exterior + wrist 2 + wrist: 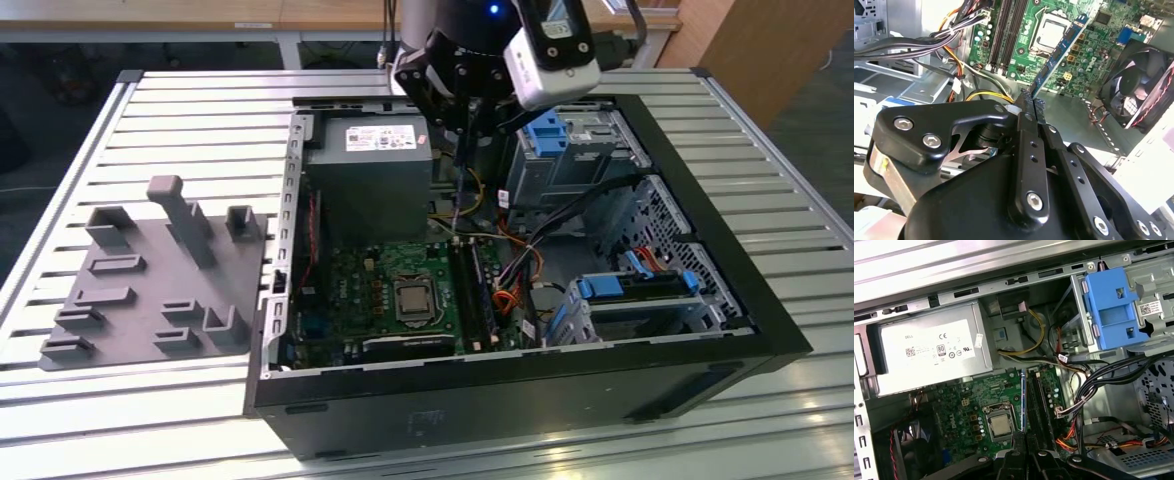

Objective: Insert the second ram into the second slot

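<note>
- Gripping record: the second ram [1061, 55], a long thin blue circuit-board stick, is clenched at one end between the two black fingers [1026, 140] of the claw [1032, 101]. The rest of the stick juts free beyond the fingertips.
- Position of the second ram: it is held in the air over the motherboard [1104, 50], inside the open computer case [534, 400], and is not seated in any slot. In the first wrist view it shows edge-on as a narrow blue line [1024, 400], running between the CPU socket [1000, 424] and the memory slots [1038, 400].
- Claw, exterior view: it hangs [461, 125] from the arm above the case, just beside the edge of the power supply [374, 165].
- Memory slots: a set of long dark parallel slots [477, 285] lies on the green board next to the CPU socket [411, 300]. The same slots appear in the second wrist view [1006, 25].
- Power supply: a grey metal box with a white label [929, 347], mounted along one wall of the case.
- Cables: bundles of black, orange and yellow leads [1074, 435] run past the slots toward the drive bays.
- Drive-bay latch: a chunky blue plastic piece [1111, 307] on a grey metal cage, well apart from the claw.
- Fan: a black bladed unit with a red lead [1146, 75] beside the board.
- Desk: a slatted metal top [200, 110] carrying the case.
- Fixture plate: a grey plate with upright posts and blocks [147, 280], lying on the desk at the exterior view's left of the case.
</note>
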Tool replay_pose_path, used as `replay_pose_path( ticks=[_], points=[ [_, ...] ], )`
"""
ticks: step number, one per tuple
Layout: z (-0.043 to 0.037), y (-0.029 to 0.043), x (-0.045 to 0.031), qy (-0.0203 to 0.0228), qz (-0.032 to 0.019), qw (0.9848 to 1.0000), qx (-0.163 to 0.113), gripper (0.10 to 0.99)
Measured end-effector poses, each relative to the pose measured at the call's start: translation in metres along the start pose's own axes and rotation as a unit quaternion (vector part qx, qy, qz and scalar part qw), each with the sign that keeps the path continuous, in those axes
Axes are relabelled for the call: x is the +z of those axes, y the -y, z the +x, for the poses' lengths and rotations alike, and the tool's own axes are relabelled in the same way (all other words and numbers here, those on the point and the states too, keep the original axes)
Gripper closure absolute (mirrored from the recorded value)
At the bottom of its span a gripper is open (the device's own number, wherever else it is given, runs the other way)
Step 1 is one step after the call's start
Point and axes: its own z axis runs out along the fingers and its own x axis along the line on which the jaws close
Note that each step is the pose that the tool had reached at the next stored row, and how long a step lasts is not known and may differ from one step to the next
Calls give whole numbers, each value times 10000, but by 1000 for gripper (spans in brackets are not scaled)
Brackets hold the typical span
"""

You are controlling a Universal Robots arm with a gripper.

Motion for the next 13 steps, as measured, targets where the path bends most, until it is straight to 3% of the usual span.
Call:
replay_pose_path(
  ticks=[13],
  points=[
    [0, 0, 0, 17, -6, 9989, 459, 961]
  ],
)
